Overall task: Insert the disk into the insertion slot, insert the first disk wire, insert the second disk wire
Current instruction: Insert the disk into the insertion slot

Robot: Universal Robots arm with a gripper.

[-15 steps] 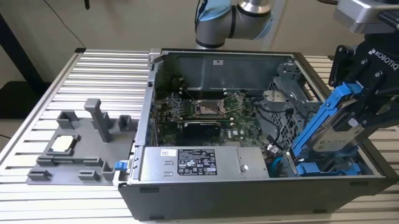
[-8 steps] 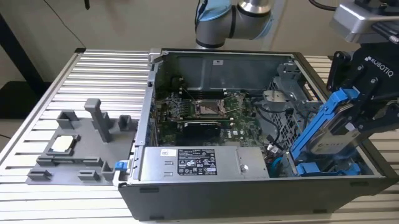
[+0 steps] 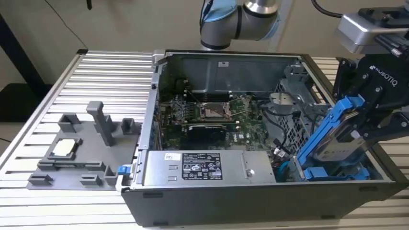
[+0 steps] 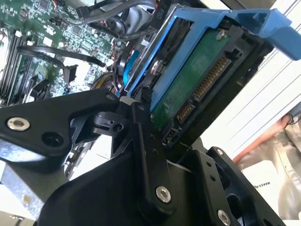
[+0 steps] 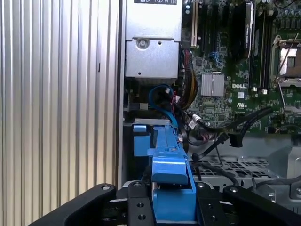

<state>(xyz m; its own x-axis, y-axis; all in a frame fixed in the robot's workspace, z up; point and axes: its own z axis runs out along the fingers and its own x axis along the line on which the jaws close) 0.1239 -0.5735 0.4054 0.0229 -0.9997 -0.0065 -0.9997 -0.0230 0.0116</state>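
The gripper (image 3: 365,125) is clamped on the disk (image 3: 329,136), its black fingers (image 4: 143,141) pinching the blue frame's upper end from both sides, as both wrist views show. The disk hangs steeply tilted at the exterior view's right end of the open computer case (image 3: 255,203), with its lower end down inside the drive bay just above a second blue frame (image 3: 338,173) lying flat there. In the second wrist view its green underside and connector row (image 4: 207,80) are exposed, with loose black cables (image 5: 221,134) draped over the motherboard (image 3: 211,120) nearby.
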